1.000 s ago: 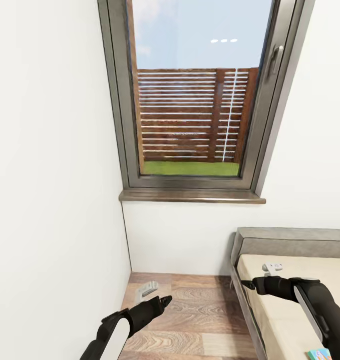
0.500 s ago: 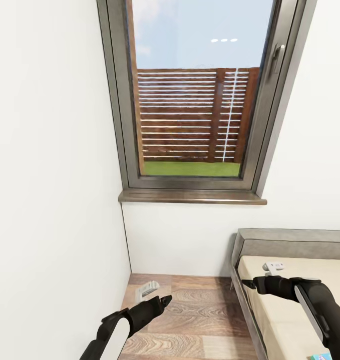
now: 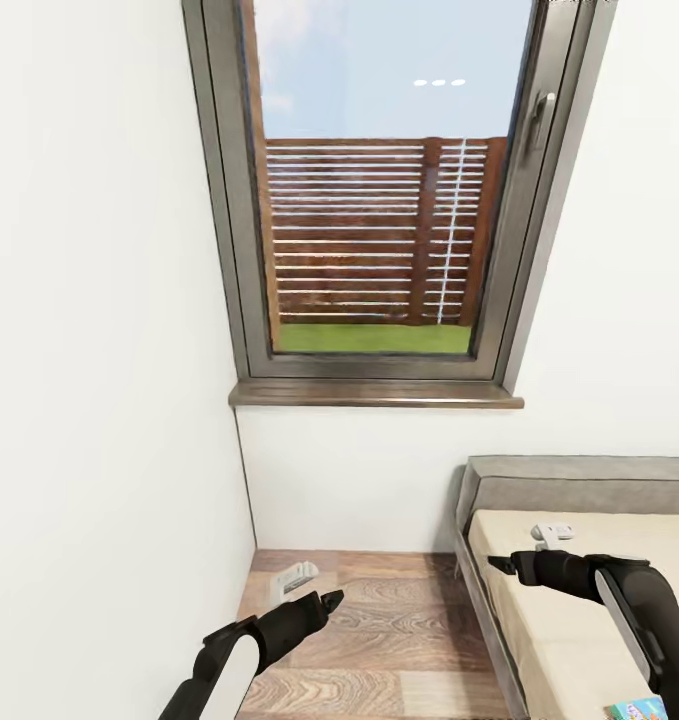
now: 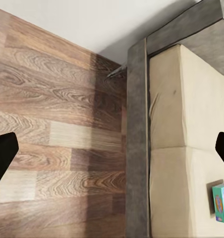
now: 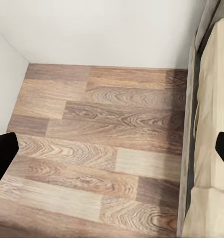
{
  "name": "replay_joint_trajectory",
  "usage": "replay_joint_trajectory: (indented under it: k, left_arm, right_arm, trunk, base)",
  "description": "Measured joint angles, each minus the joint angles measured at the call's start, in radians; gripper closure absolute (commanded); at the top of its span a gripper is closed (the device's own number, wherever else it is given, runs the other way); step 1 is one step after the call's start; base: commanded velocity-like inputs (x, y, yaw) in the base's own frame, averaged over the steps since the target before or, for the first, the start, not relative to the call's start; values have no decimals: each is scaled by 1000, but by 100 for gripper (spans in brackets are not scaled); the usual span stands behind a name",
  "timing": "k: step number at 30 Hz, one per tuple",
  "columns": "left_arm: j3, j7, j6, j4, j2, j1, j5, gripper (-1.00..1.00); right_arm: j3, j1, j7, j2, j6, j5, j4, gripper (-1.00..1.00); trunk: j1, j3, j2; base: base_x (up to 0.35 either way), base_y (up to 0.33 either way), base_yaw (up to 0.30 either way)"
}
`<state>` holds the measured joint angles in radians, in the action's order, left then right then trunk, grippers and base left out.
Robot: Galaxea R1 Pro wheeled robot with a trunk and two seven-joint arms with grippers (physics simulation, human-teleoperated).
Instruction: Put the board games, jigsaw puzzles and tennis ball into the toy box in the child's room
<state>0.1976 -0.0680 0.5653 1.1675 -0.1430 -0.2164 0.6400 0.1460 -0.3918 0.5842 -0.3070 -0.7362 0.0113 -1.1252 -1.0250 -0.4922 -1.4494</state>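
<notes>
The robot faces a corner of the child's room: a tall window (image 3: 379, 200) straight ahead, a white wall close on the left, and the bed (image 3: 569, 590) with its grey frame and cream mattress at the right. Both arms hang low and carry nothing. The left gripper (image 3: 314, 605) hovers over the wood-plank floor (image 3: 399, 640) near the left wall; the right gripper (image 3: 509, 567) hovers over the near left edge of the mattress. In each wrist view the dark fingertips sit far apart at the picture's edges, so the fingers of both are released and spread wide.

One board game (image 3: 639, 710), a blue box with colourful print, peeks in at the lower right corner of the head view, lying flat on the mattress; the left wrist view shows the board game (image 4: 222, 201) lying on the cream surface, well apart from the frame. The second box on the bed, the bench and the toy box are out of sight here.

This looks like the approach stage for the bed's games, with no grasp begun. The next move likely calls for turning the base and head to the right to bring that blue box fully into view, then bringing the right arm nearer over the mattress and lowering the spread fingers across one edge of the flat box.
</notes>
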Motion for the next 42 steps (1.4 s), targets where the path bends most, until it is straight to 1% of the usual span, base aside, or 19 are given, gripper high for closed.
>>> replay_joint_trajectory:
  k: [5, 12, 42]
  left_arm:
    - [0, 0, 0, 0, 0, -1, 0, -100]
    - [0, 0, 0, 0, -1, -1, 0, -100]
    - [-2, 0, 1, -10, -1, -4, 0, -100]
  right_arm:
    - [11, 0, 0, 0, -1, 0, 0, -100]
    - [16, 0, 0, 0, -1, 0, 0, -100]
    - [17, 0, 0, 2, -2, -1, -1, -100]
  trunk:
    - [0, 3, 0]
    - [0, 7, 0]
    - [0, 21, 0]
  base:
    - [1, 0, -215]
    - [0, 0, -250]
    - [0, 0, -274]
